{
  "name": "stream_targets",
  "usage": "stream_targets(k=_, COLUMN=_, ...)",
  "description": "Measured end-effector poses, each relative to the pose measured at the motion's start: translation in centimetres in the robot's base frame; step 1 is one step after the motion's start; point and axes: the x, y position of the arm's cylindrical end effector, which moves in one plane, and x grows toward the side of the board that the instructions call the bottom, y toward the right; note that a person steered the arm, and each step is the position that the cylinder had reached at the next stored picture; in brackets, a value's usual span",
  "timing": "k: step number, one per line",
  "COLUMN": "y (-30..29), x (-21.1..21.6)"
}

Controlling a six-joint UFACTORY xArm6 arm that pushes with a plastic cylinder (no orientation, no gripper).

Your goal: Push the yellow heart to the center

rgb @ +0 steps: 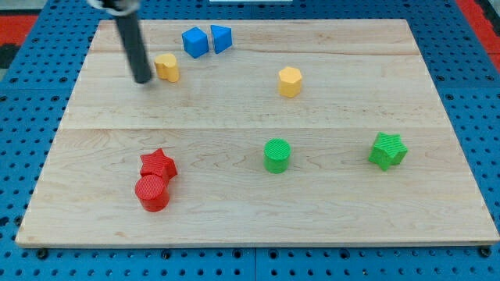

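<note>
The yellow heart sits on the wooden board at the view's upper left. My tip rests on the board just left of the yellow heart, a small gap between them. The rod rises from the tip toward the view's top left. A yellow hexagon block lies to the right of the heart, above the board's middle.
A blue cube and a blue triangle block sit just above and right of the heart. A red star touches a red cylinder at lower left. A green cylinder and a green star lie at right.
</note>
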Motion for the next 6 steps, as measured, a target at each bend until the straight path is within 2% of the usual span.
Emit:
stream_targets(k=1, y=-1.8, x=-1.2)
stream_targets(k=2, y=6.5, x=-2.9)
stream_targets(k=3, y=12.8, x=-0.3)
stream_targets(k=4, y=14.8, x=0.6)
stream_targets(k=5, y=20.3, x=2.2)
stream_targets(k=6, y=18.6, x=5.2)
